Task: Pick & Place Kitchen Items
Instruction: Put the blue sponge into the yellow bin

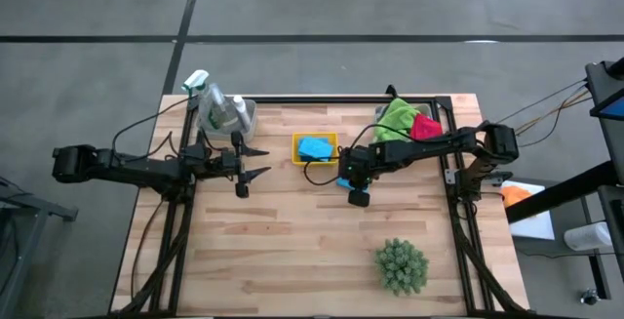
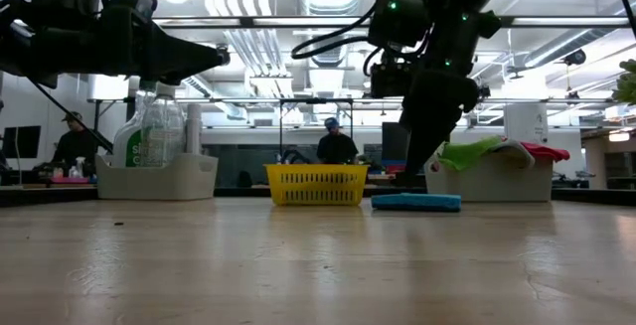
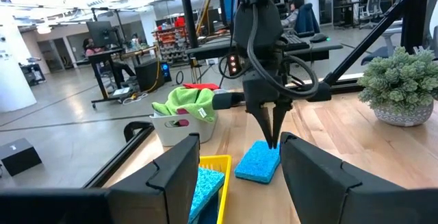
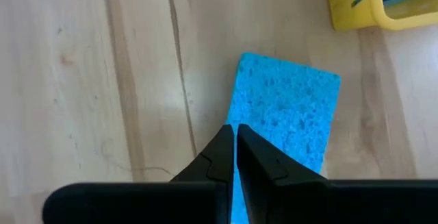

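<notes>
A bright blue sponge (image 4: 287,107) lies flat on the wooden table, just on the near side of the yellow tray (image 1: 295,151). A second blue sponge (image 1: 314,147) lies in that tray. My right gripper (image 4: 235,129) is shut and points steeply down, its tips over the first sponge's edge (image 3: 259,161). My left gripper (image 1: 265,160) hangs open and level above the table's left half, pointing at the tray with nothing between its fingers. My right gripper's shut fingertips (image 3: 274,138) come from above at the sponge's long edge (image 4: 236,114), the one turned away from the tray. I cannot tell whether they touch it or stand just above it. The sponge lies flat on the table.
A grey bin (image 1: 246,110) with a clear spray bottle (image 1: 207,95) stands at the far left. A white bin with green and red cloths (image 1: 409,122) stands at the far right. A spiky green plant (image 1: 402,265) sits near the front right. Black rails run along the table's sides.
</notes>
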Robot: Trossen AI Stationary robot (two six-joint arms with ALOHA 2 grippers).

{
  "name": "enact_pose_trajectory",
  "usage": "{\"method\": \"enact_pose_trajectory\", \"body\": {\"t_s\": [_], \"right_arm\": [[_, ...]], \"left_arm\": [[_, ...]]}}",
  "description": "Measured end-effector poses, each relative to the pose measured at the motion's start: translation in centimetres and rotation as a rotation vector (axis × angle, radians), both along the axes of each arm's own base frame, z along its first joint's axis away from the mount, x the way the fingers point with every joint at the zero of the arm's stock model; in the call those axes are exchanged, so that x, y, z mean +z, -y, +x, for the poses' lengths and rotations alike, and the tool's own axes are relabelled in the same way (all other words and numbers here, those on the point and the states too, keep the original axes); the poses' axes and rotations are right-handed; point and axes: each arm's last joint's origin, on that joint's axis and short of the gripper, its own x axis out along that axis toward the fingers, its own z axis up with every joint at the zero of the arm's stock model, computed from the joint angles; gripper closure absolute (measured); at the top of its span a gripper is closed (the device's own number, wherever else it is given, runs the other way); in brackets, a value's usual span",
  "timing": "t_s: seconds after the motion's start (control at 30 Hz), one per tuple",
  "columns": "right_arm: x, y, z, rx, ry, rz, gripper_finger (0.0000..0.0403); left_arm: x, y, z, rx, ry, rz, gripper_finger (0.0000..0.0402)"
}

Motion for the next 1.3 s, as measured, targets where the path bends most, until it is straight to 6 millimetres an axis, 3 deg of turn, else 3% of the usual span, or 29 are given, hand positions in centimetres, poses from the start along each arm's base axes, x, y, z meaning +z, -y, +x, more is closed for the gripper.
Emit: {"method": "enact_pose_trajectory", "body": {"t_s": [0.33,0.63,0.77,0.9,1.03,1.2,1.3], "right_arm": [[-0.2,0.5,-0.5,-0.058,-0.055,-0.032,0.0368],[-0.2,-0.1,-0.5,-0.029,-0.057,-0.082,0.0183],[-0.2,-0.8,-0.2,-0.037,-0.036,-0.103,0.0138],[-1.1,-1.8,0.4,-0.054,-0.029,-0.153,0.0140],[-2.6,-2.7,0.8,-0.051,-0.075,-0.211,0.0166],[-4.1,-3.4,1.4,-0.090,-0.108,-0.303,0.0223],[-4.6,-4.0,1.7,-0.080,-0.120,-0.322,0.0280]], "left_arm": [[0.0,0.0,0.0,0.000,0.000,0.000,0.0201],[0.0,0.0,0.0,0.000,0.000,0.000,0.0201],[0.0,0.0,0.0,0.000,0.000,0.000,0.0201],[0.0,0.0,0.0,0.000,0.000,0.000,0.0201],[0.0,0.0,0.0,0.000,-0.001,0.000,0.0201],[0.0,0.0,0.0,0.000,-0.001,0.000,0.0201],[0.0,0.0,0.0,0.000,-0.001,0.000,0.0201]]}}
